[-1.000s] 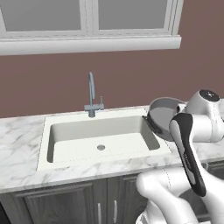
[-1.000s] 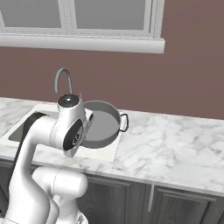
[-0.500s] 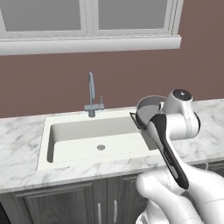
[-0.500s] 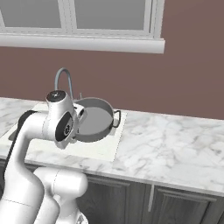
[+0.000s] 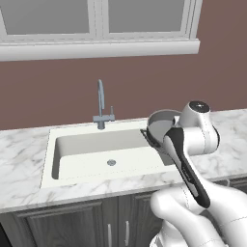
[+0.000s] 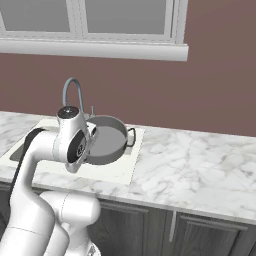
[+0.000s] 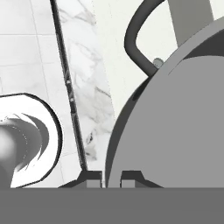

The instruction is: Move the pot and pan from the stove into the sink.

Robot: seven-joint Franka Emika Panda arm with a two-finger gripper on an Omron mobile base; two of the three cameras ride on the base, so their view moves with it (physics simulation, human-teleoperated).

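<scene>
A brown wall under a white-framed window (image 5: pixel 101 21) backs a long white marble counter (image 6: pixel 200 165) on dark cabinets (image 6: pixel 210 232), with the pale rectangular sink (image 5: pixel 91 157) sunk into it and a curved chrome faucet (image 5: pixel 101 103) at its far rim. The white arm carries the grey two-handled pot (image 6: pixel 106 140) roughly upright above the right end of the basin, its open side facing up and one loop handle (image 6: pixel 131 136) sticking out over the sink's right rim. In the hand view the gripper (image 7: pixel 112 179) is pinched tight on the thin pot wall, one tip either side of the rim. The pot looks stiff, smooth and fairly heavy, so a narrow pinch on the rim probably lets it swing or slip; a loop handle or the rim next to it seems the surest hold. The basin looks wider than the pot, with free room toward the drain (image 5: pixel 111 162). The things to avoid are the right sink edge just below the pot and the faucet behind it.
</scene>
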